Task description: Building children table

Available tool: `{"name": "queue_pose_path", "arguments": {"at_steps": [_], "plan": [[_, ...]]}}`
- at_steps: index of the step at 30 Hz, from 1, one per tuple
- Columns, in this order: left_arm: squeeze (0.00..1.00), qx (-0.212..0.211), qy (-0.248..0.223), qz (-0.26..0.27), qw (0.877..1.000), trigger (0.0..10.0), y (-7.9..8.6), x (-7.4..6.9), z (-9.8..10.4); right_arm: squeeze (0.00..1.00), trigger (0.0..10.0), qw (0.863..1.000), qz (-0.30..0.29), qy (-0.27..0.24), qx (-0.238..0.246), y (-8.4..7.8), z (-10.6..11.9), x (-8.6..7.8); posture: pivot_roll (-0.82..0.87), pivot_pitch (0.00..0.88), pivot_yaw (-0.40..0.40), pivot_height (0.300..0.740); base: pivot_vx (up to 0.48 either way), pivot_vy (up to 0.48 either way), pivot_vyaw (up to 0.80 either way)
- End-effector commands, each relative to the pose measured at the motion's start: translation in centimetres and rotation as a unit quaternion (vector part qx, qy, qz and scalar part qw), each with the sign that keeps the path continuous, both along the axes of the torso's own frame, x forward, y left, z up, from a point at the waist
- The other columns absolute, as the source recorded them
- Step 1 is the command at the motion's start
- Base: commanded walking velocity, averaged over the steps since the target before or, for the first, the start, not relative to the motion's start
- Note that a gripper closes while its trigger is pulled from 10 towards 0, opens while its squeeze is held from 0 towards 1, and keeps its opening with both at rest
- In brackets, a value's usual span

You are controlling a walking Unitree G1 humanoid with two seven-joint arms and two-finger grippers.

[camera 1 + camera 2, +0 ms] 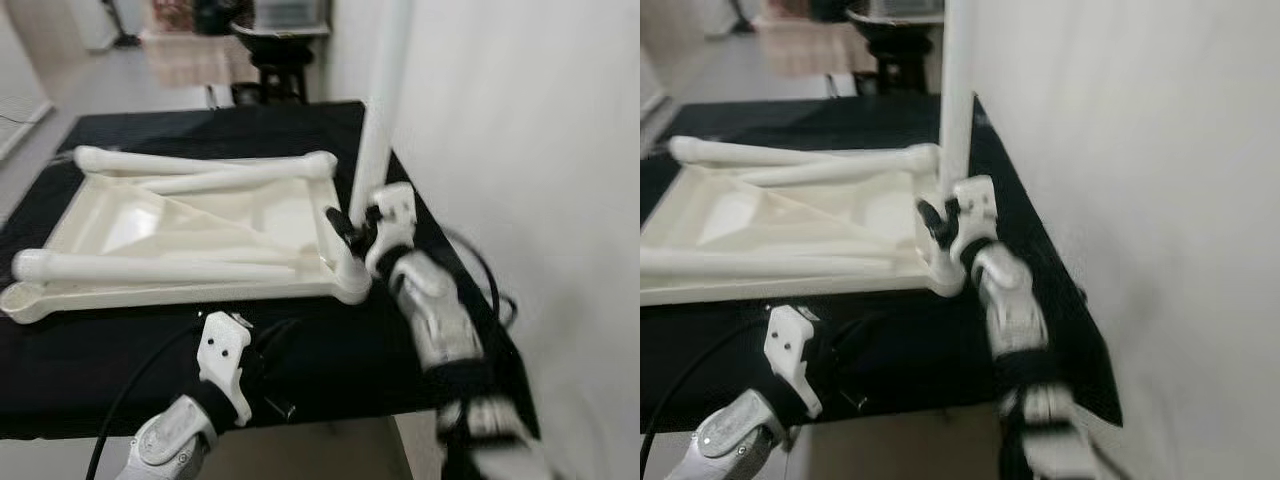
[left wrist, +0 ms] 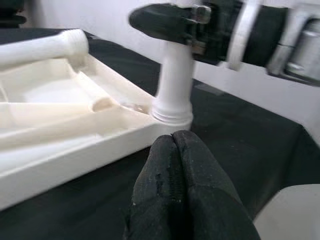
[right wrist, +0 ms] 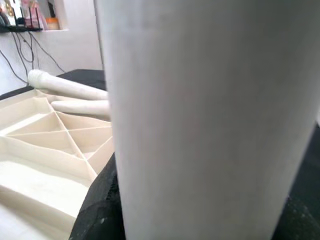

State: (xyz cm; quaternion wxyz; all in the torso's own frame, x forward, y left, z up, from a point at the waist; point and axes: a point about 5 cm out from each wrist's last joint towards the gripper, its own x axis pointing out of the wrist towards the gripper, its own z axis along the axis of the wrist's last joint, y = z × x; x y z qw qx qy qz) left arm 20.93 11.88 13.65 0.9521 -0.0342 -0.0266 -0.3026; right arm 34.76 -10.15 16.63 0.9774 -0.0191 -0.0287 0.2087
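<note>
This looks like a room in a home; a low table draped in a black cloth (image 1: 200, 130) stands hard against a plain white wall (image 1: 520, 150); beyond it the pale floor (image 1: 110, 85) runs back to a dark round stool (image 1: 275, 60) and a low beige piece of furniture (image 1: 190, 55), blurred and hard to name; the right wrist view catches a wall shelf (image 3: 30, 29) with small bottles or jars on it, and thin cables (image 3: 20, 57) hanging down the wall under it; on the cloth lies a cream plastic tabletop (image 1: 190, 235), ribbed side up, with loose legs (image 1: 160, 268) laid across it, the sort of child's furniture put together at home.
</note>
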Motion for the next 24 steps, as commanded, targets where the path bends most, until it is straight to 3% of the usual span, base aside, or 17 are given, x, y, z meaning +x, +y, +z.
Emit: {"name": "queue_pose_path", "arguments": {"at_steps": [1, 6, 7, 8, 9, 10, 12, 13, 14, 15, 16, 18, 19, 20, 21, 22, 24], "plan": [[0.00, -0.002, 0.003, -0.009, 1.000, 10.0, -0.1, 0.0, -0.1, 0.00, 0.0, 0.998, 0.015, 0.063, -0.022, -0.2, -2.6, 0.0, -0.02, 0.052, -0.029, 0.740, 0.000, 0.000, 0.00], [0.00, 0.000, 0.000, -0.003, 1.000, 10.0, 0.0, 0.2, -0.1, 0.00, 0.0, 0.995, 0.054, 0.075, -0.029, 0.8, -2.7, 0.3, -0.01, 0.057, -0.038, 0.740, 0.000, 0.000, 0.00], [0.00, -0.001, 0.000, 0.002, 1.000, 10.0, 0.1, 0.2, 0.0, 0.00, 0.9, 0.995, 0.060, 0.073, -0.036, 1.0, -2.7, 0.2, 0.00, 0.056, -0.040, 0.740, 0.000, 0.000, 0.00], [0.00, -0.001, 0.000, 0.002, 1.000, 10.0, 0.1, 0.2, 0.0, 0.00, 0.9, 0.995, 0.060, 0.073, -0.036, 1.0, -2.7, 0.2, 0.00, 0.056, -0.040, 0.740, 0.000, 0.000, 0.00], [0.00, -0.002, -0.001, 0.003, 1.000, 10.0, 0.1, 0.2, 0.0, 0.00, 6.5, 0.995, 0.054, 0.080, -0.038, 1.2, -2.7, -0.1, 0.00, 0.056, -0.040, 0.740, 0.000, 0.000, 0.00], [0.00, -0.002, -0.001, 0.002, 1.000, 10.0, 0.0, 0.2, 0.0, 0.51, 10.0, 0.992, 0.086, 0.086, -0.041, 1.7, -2.5, -0.5, -0.01, 0.055, -0.033, 0.740, 0.000, 0.000, 0.00], [0.00, -0.002, -0.001, 0.002, 1.000, 10.0, 0.0, 0.2, 0.0, 0.51, 10.0, 0.992, 0.086, 0.086, -0.041, 1.7, -2.5, -0.5, -0.01, 0.055, -0.033, 0.740, 0.000, 0.000, 0.00], [0.00, -0.001, 0.000, -0.001, 1.000, 10.0, 0.0, 0.2, 0.0, 1.00, 10.0, 0.986, 0.134, 0.091, -0.042, 2.2, -2.2, -0.8, -0.01, 0.054, -0.035, 0.740, 0.000, 0.000, 0.00], [0.00, -0.001, 0.000, -0.001, 1.000, 10.0, 0.0, 0.2, 0.0, 1.00, 10.0, 0.986, 0.134, 0.091, -0.042, 2.2, -2.2, -0.8, -0.01, 0.054, -0.035, 0.740, 0.000, 0.000, 0.00], [0.00, -0.001, 0.000, -0.004, 1.000, 10.0, -0.1, 0.2, 0.0, 1.00, 10.0, 0.974, 0.205, 0.087, -0.044, 2.6, -1.5, -1.4, 0.00, 0.054, -0.036, 0.740, 0.000, 0.000, 0.00], [0.00, -0.001, 0.000, -0.004, 1.000, 10.0, -0.1, 0.2, 0.0, 1.00, 10.0, 0.974, 0.205, 0.087, -0.044, 2.6, -1.5, -1.4, 0.00, 0.054, -0.036, 0.740, 0.000, 0.000, 0.00], [0.00, -0.002, 0.001, -0.005, 1.000, 10.0, -0.1, 0.3, -0.1, 0.92, 10.0, 0.937, 0.342, 0.055, -0.051, 2.3, 0.2, -1.9, 0.00, 0.053, -0.040, 0.740, 0.000, 0.000, 0.00], [0.00, -0.002, 0.001, -0.005, 1.000, 10.0, -0.1, 0.3, -0.1, 0.92, 10.0, 0.937, 0.342, 0.055, -0.051, 2.3, 0.2, -1.9, 0.00, 0.053, -0.040, 0.740, 0.000, 0.000, 0.00], [0.00, -0.002, 0.002, -0.005, 1.000, 10.0, -0.1, 0.3, -0.2, 0.18, 10.0, 0.923, 0.380, 0.053, -0.043, 1.8, 0.8, -1.5, 0.00, 0.051, -0.042, 0.740, 0.000, 0.000, 0.00], [0.00, -0.002, 0.002, -0.005, 1.000, 10.0, -0.1, 0.3, -0.2, 0.18, 10.0, 0.923, 0.380, 0.053, -0.043, 1.8, 0.8, -1.5, 0.00, 0.051, -0.042, 0.740, 0.000, 0.000, 0.00], [0.00, -0.002, 0.003, -0.005, 1.000, 10.0, 0.0, 0.4, -0.4, 0.00, 10.0, 0.913, 0.401, 0.058, -0.035, 1.1, 1.1, -0.9, 0.00, 0.049, -0.044, 0.740, 0.000, 0.000, 0.00], [0.00, -0.002, 0.003, -0.005, 1.000, 10.0, 0.0, 0.4, -0.4, 0.00, 10.0, 0.913, 0.401, 0.058, -0.035, 1.1, 1.1, -0.9, 0.00, 0.049, -0.044, 0.740, 0.000, 0.000, 0.00]]}}
